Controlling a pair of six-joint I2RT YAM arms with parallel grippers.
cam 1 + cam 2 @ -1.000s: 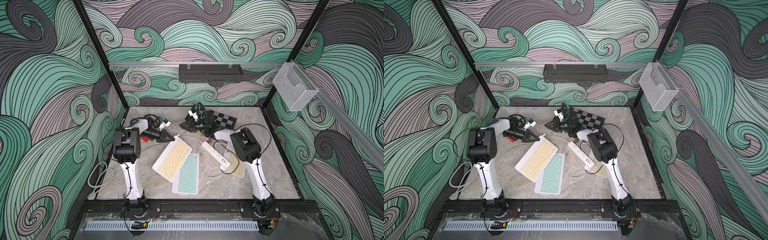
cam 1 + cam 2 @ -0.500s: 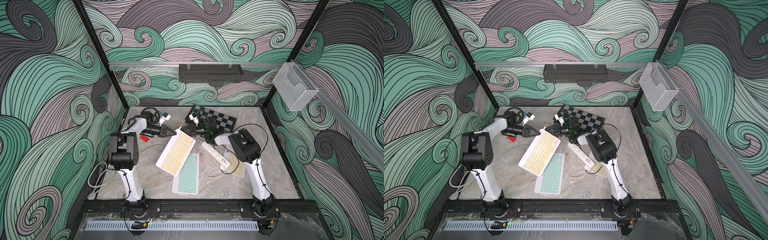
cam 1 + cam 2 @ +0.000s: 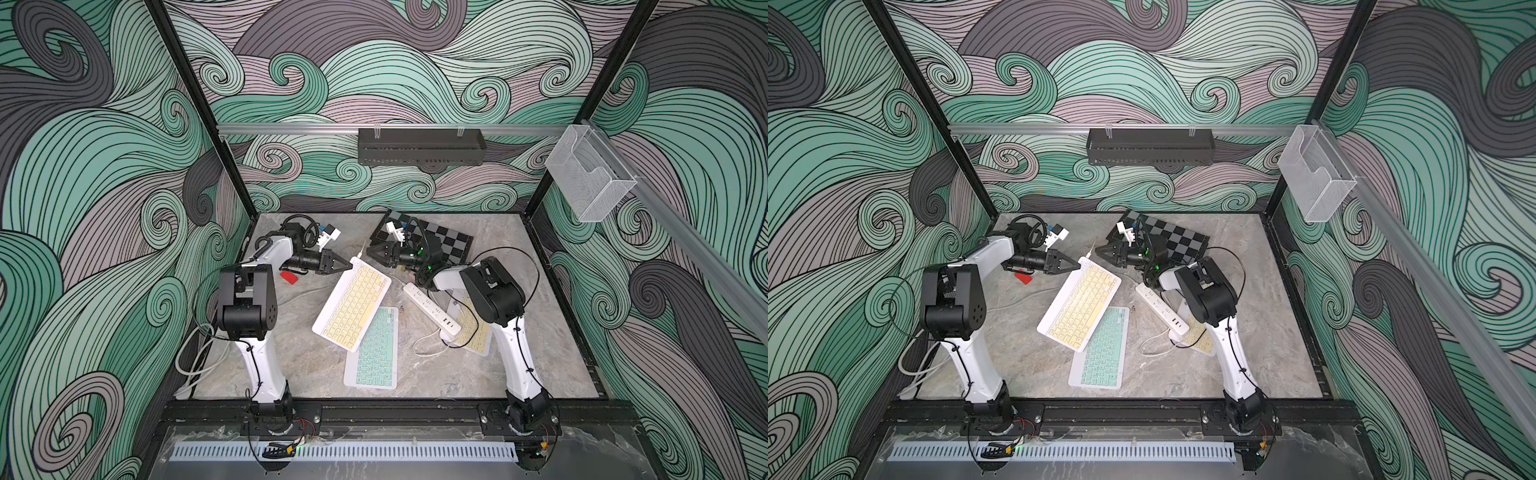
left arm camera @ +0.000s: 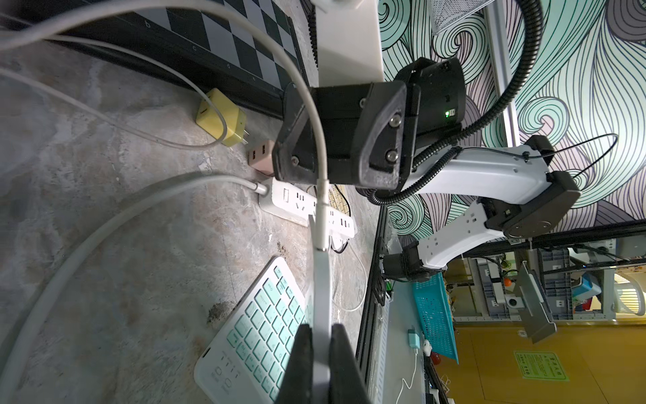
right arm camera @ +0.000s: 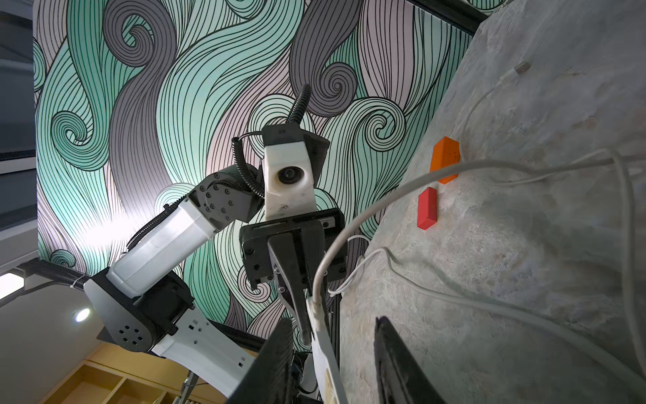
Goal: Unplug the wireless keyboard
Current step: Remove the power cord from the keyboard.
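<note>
The wireless keyboard is white with yellow keys. It lies slanted mid-table, its far corner lifted. My left gripper is shut on that corner, on the keyboard's thin edge. A white cable plug sits in the same end. My right gripper faces it from the other side. It is open, with the keyboard's edge and the plug between its fingers, neither gripped.
A green-keyed keyboard lies partly under the yellow one. A white power strip, a chessboard and a third keyboard sit near the right arm. Red block, orange block, yellow charger and loose cables lie around.
The left arm lifted the keyboard's corner. The right gripper rose and moved slightly to the right, at the plug end.
</note>
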